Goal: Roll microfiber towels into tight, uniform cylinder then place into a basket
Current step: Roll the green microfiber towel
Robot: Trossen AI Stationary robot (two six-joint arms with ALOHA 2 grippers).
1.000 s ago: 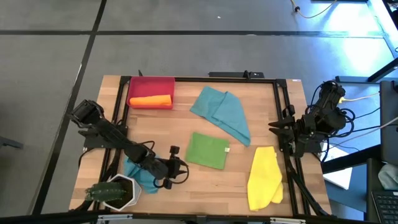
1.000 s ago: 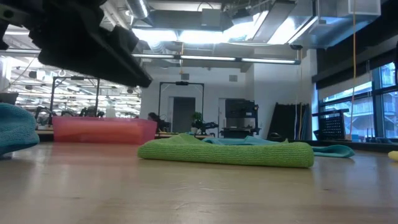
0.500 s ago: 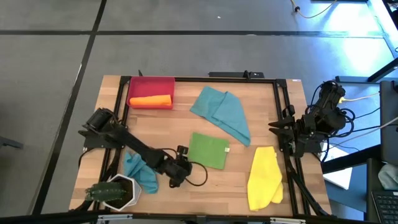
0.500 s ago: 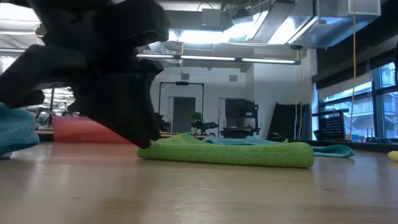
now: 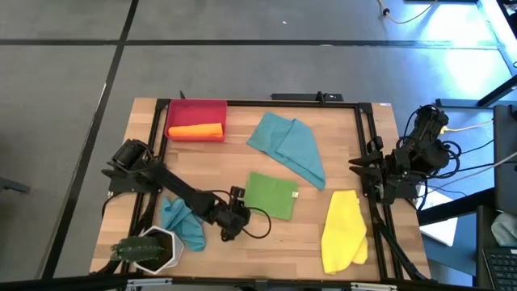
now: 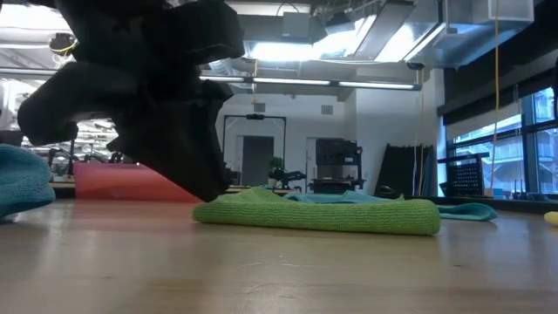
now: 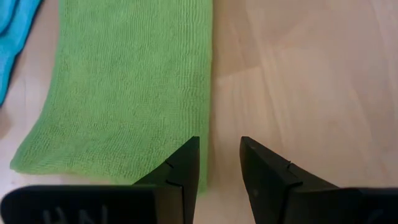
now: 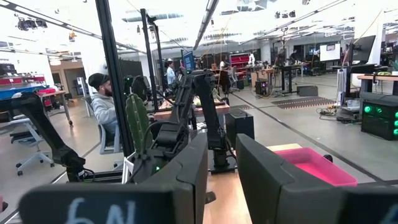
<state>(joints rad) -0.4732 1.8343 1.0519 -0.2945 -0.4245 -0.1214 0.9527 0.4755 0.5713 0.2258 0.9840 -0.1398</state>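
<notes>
Low over the bench (image 5: 218, 174), the left gripper (image 7: 219, 163) hangs with fingers (image 7: 186, 165) slightly parted, empty, at the green towel's (image 5: 271, 196) edge mid-bench, while the right gripper (image 5: 361, 166) waits narrowly parted at the right edge.

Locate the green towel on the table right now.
In the high view the green towel lies flat near the table's middle, below the teal towel, left of the yellow towel, with the left gripper at its left edge.

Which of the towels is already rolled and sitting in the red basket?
The orange towel: it lies as a roll inside the red basket. The green towel, yellow towel and both teal ones lie on the table.
</notes>
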